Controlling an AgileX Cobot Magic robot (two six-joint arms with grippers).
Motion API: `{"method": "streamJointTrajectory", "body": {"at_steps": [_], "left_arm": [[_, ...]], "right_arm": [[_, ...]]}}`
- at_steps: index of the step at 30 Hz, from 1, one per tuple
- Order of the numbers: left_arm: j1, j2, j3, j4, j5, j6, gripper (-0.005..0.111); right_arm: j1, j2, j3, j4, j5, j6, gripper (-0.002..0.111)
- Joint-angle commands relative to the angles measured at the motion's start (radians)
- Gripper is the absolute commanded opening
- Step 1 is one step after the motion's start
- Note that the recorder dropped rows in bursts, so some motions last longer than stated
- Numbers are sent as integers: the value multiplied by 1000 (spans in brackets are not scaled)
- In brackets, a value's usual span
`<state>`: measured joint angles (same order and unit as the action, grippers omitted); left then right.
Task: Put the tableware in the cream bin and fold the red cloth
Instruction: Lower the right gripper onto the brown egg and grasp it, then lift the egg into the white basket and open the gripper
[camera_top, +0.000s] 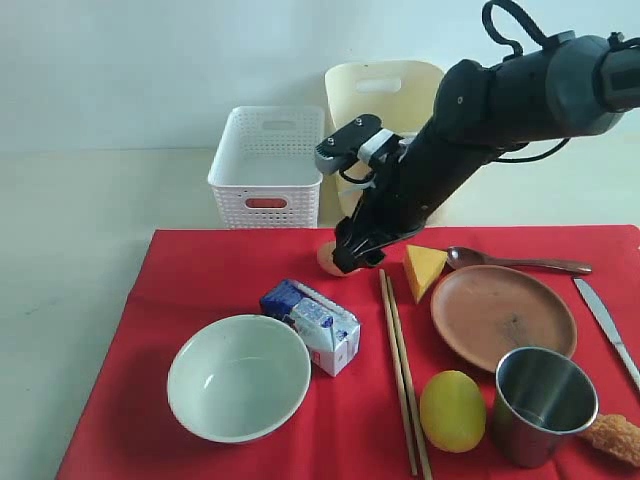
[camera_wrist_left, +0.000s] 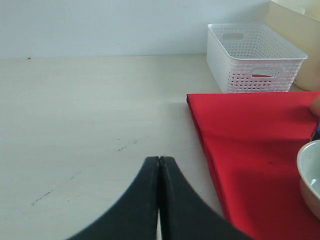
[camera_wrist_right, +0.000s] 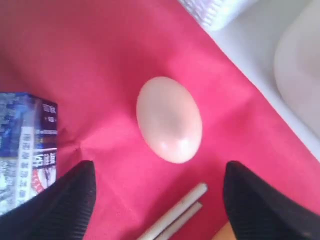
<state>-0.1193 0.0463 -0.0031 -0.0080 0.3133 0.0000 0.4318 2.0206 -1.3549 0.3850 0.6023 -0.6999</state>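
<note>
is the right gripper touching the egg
Apart. The right wrist view shows the right gripper open, its fingers short of the egg, with red cloth showing between each finger and the shell.

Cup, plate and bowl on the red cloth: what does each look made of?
Cup: most likely steel, with a grey metallic sheen, a thin bright rim and reflections inside.
Plate: brown and fairly matte with faint dark streaks. It could be wood or glazed ceramic; the look leaves it open.
Bowl: pale green, smooth and glossy with soft highlights inside. It is probably ceramic, possibly melamine.
</note>
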Motion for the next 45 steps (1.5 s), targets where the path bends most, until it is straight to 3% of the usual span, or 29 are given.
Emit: {"method": "streamJointTrajectory", "body": {"at_steps": [1,8,22,29,32,39,45], "left_arm": [[4,-4,3,-6,-6,-5,0],[4,-4,3,-6,-6,-5,0],[4,-4,3,-6,-6,-5,0],[4,-4,3,-6,-6,-5,0],[4,-4,3,-6,-6,-5,0],[4,-4,3,-6,-6,-5,0],[4,-4,3,-6,-6,-5,0]], "right_arm": [[-1,3,-1,119,4,-164,69],[-1,3,-3,138,-59,-197,69],[-1,139,-128,138,25,-188,69],[-1,193,-133,136,-46,-177,61],[-1,207,-133,133,-80,-161,52],[-1,211,-133,133,-127,-140,3],[-1,184,-133,133,-123,-140,0]]}}
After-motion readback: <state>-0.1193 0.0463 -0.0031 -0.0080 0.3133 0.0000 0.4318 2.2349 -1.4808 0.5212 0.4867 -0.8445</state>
